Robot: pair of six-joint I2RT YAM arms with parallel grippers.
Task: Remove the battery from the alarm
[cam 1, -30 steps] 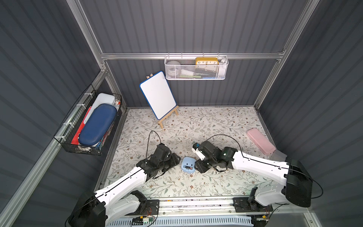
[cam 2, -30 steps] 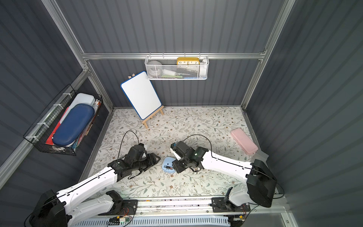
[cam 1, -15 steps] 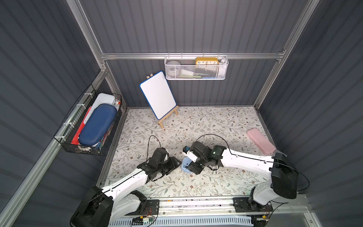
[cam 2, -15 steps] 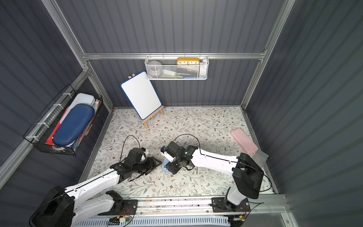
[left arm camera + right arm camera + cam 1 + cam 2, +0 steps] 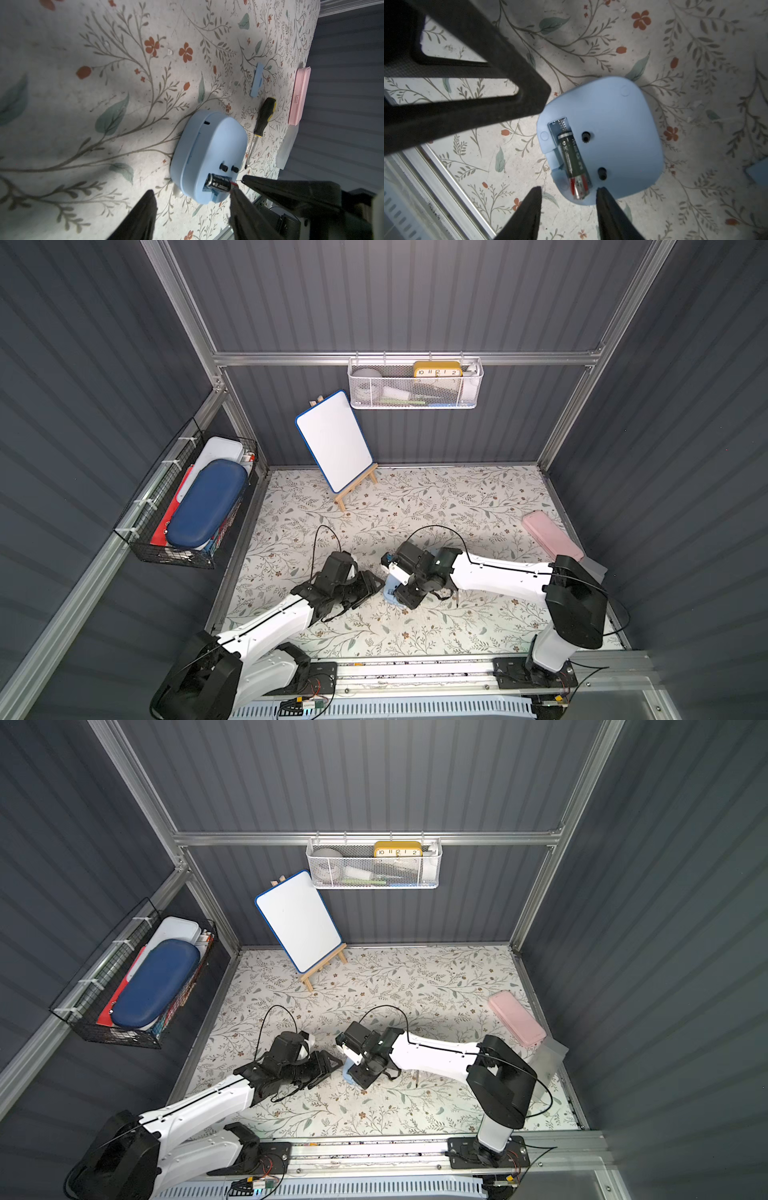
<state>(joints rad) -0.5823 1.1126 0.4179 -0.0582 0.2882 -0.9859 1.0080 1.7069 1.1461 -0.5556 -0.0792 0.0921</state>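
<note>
Right gripper (image 5: 568,192) has its jaws apart and empty; left gripper (image 5: 191,196) is likewise spread, holding nothing. On the floral table (image 5: 478,506) the pale-blue alarm (image 5: 612,128) lies face down near the middle of the front edge, between the two grippers. Its battery (image 5: 572,158) sits in the open compartment on the back, spring end bare, with the red-and-silver end lined up between the right fingertips. My worry is that nothing braces the alarm. If I close off-centre, a finger could catch the compartment wall and skid the clock, or the battery could flick out and roll toward the front edge.
</note>
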